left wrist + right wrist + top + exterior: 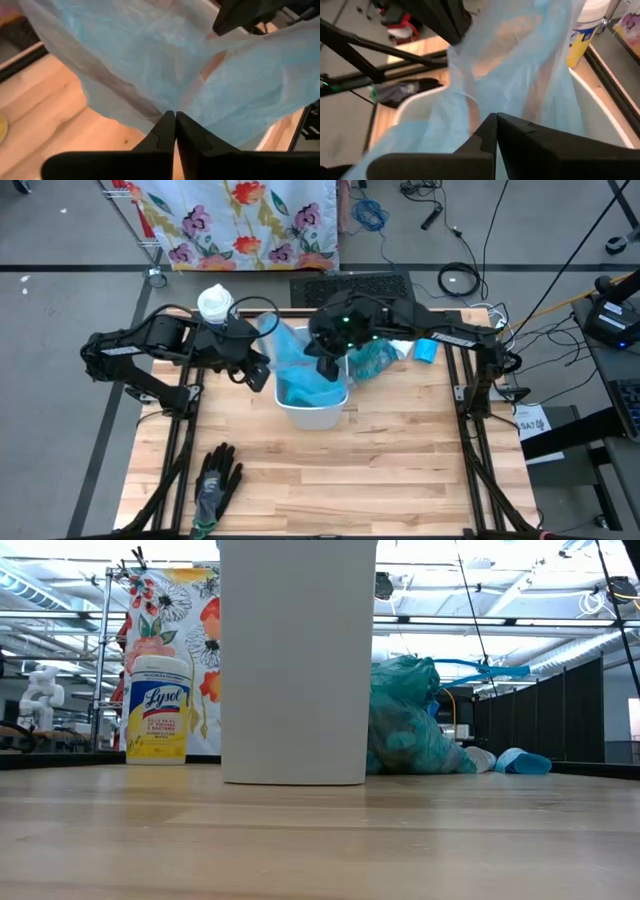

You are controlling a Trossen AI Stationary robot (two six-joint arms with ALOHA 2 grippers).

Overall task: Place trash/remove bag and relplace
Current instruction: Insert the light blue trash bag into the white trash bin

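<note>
A white bin (320, 418) stands mid-table, and it fills the middle of the low view (297, 660). A thin light-blue bag (300, 368) lies partly in it and rises above its rim. My left gripper (265, 372) is at the bin's left rim, shut on the bag (125, 60). My right gripper (326, 365) is over the bin's far side, also shut on the bag (520, 50). A full teal bag (375, 360) rests on the table right of the bin (410, 725). Loose trash is out of view. My left gripper pinches the bag's film (170, 102) between its two fingertips, slanting down from the table's left. The film fans out from the tips toward the other gripper; one layer or several, I cannot tell. My right gripper pinches gathered film of the bag (487, 102) between its fingertips, slanting down from the table's right above the bin's opening. The bag runs from the tips up toward the left gripper; its lower part lies in the bin.
A Lysol canister (215, 305) stands at the far left behind my left arm. A black-and-grey glove (215, 480) lies near the front left. A small blue object (427, 350) lies right of the teal bag. Bare wood shows across the table's near half.
</note>
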